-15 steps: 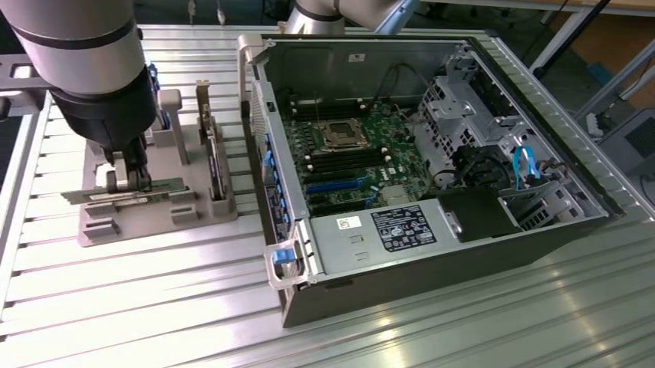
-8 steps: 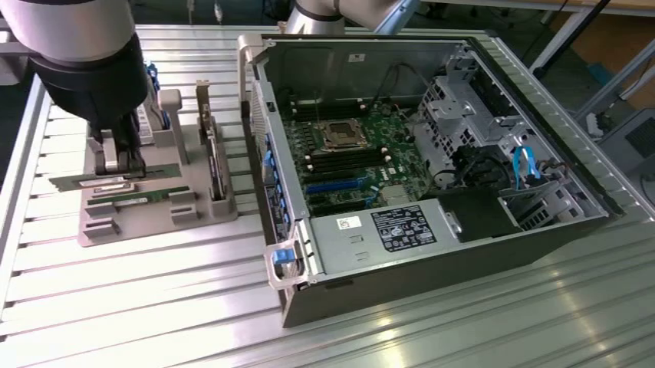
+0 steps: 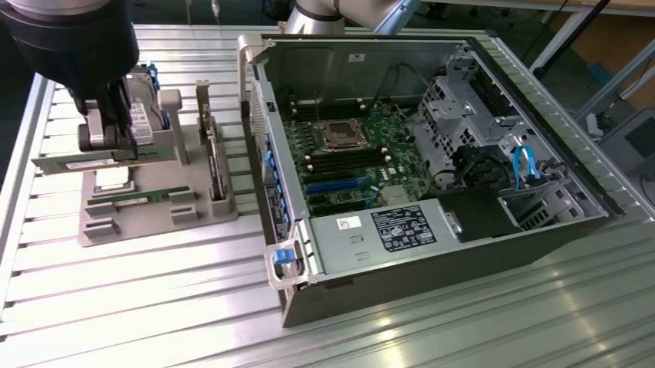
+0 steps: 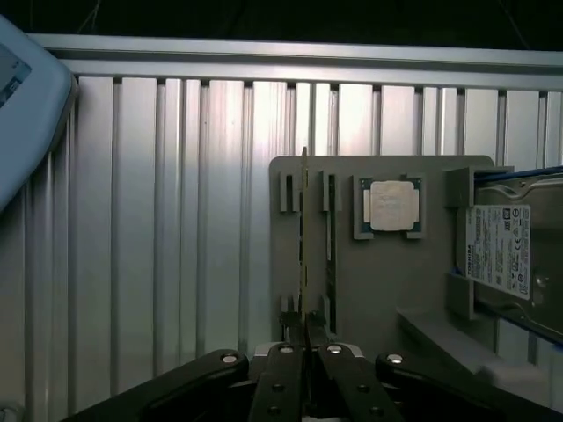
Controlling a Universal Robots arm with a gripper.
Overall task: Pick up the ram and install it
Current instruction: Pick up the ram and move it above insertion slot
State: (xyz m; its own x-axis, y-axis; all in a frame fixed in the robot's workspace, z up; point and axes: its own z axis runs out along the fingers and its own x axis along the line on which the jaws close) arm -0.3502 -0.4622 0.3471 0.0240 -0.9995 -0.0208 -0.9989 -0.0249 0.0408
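Ribbed aluminium table (image 3: pixel 133 307) carries everything. On the exterior view's left is a grey parts tray (image 3: pixel 153 224). Just beside it, on the exterior view's right, lies an open PC case (image 3: pixel 440 230) on its side with the motherboard (image 3: pixel 353 157) exposed. My claw (image 3: pixel 107 149) is over the tray, well apart from the case. Its fingers (image 4: pixel 280 369) are pinched together on the ram (image 3: pixel 67 164), so it is closed and gripping that stick near mid-length. The ram hangs level and on edge. In the exterior view it sits above the tray's slots, not down in them. From the wrist it shows as a thin green line running away from my fingertips across the tray and just past its far edge. A second, darker stick (image 4: pixel 330 220) rests in the slot next to it, seated in the tray. The square silver processor (image 4: pixel 390 207) lies flat in its own pocket beside that. A hard drive (image 4: pixel 506 251) stands in the next bay along. A card with a metal bracket (image 3: pixel 212 157) stands upright at the tray's case-side edge. On the motherboard, the CPU socket (image 3: pixel 341 136) sits with dark memory slots (image 3: pixel 330 162) beside it. No memory slot is populated.
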